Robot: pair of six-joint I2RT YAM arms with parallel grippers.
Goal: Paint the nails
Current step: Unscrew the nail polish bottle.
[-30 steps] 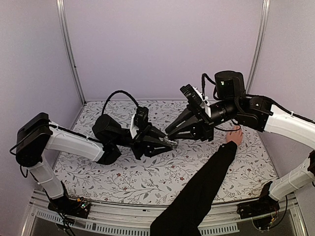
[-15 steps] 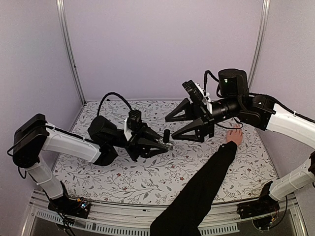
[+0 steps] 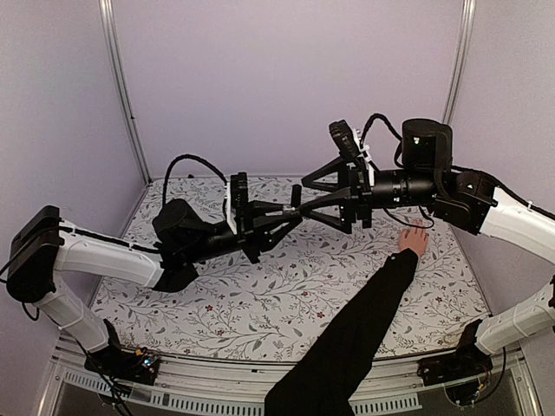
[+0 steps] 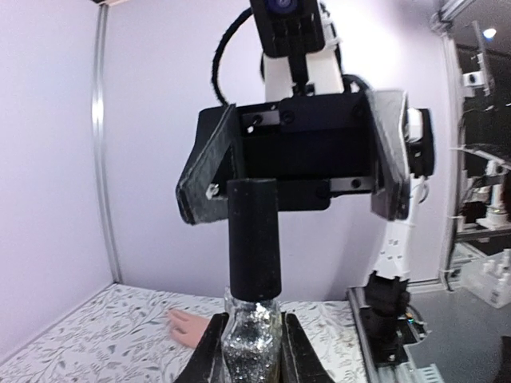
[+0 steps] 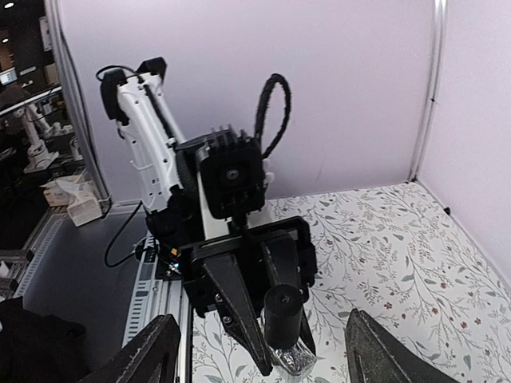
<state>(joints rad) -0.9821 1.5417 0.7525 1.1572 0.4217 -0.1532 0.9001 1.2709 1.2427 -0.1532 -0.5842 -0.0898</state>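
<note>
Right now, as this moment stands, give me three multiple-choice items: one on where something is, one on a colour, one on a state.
1. Where is the person's hand?
A. resting on the table
B. raised in the air
C. against the back wall

2. The cap of the bottle is:
A. white
B. red
C. black

3. The right arm's fingers are:
A. open
B. shut on the cap
C. out of view

Answers: 1 A, it lies on the flowered surface; 2 C, black above glittery glass; 3 A, spread wide either side of the cap, while the left arm's fingers pinch the bottle.
</note>
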